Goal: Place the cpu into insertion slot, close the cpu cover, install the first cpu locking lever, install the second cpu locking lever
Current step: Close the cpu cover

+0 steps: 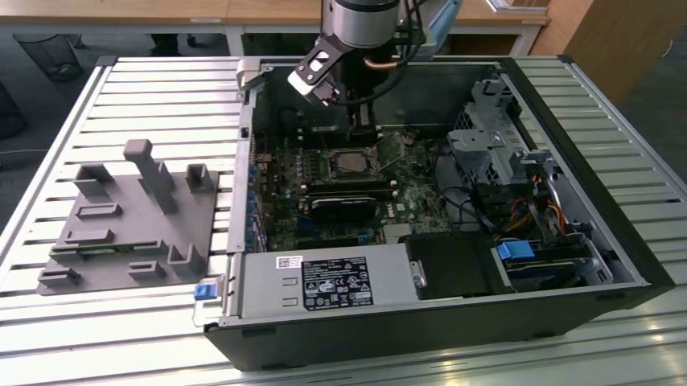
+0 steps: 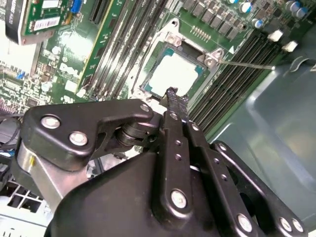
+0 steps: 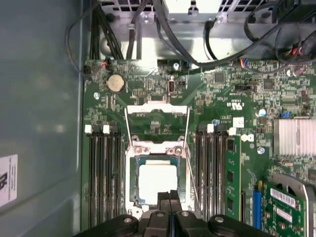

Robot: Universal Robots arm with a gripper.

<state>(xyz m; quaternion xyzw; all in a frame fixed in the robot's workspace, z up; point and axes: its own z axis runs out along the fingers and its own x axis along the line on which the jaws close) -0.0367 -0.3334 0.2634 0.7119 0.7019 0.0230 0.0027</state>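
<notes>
The cpu [image 3: 158, 180] lies flat in the insertion slot [image 3: 131, 182], its pale metal top showing; it is also seen in the second wrist view, cpu [image 2: 174, 74], and in the exterior view, cpu [image 1: 351, 164]. The cpu cover [image 3: 157, 105] is open, tipped back from the slot on its hinge. A thin locking lever [image 2: 247, 63] sticks out unlatched beside the slot. My gripper [image 3: 169, 196] hovers just above the cpu's near edge, fingers pressed together with nothing between them. The gripper [image 2: 172, 93] points at the chip, and in the exterior view the gripper [image 1: 363, 129] hangs inside the case above the slot.
The open computer case [image 1: 601, 233] lies on a slatted table. Long memory slots [image 3: 103, 173] flank the slot on both sides. A black block [image 1: 343, 201] sits just in front of it. A grey fixture [image 1: 129, 217] stands at the exterior view's left. Cables [image 3: 187, 44] run along the board's edge.
</notes>
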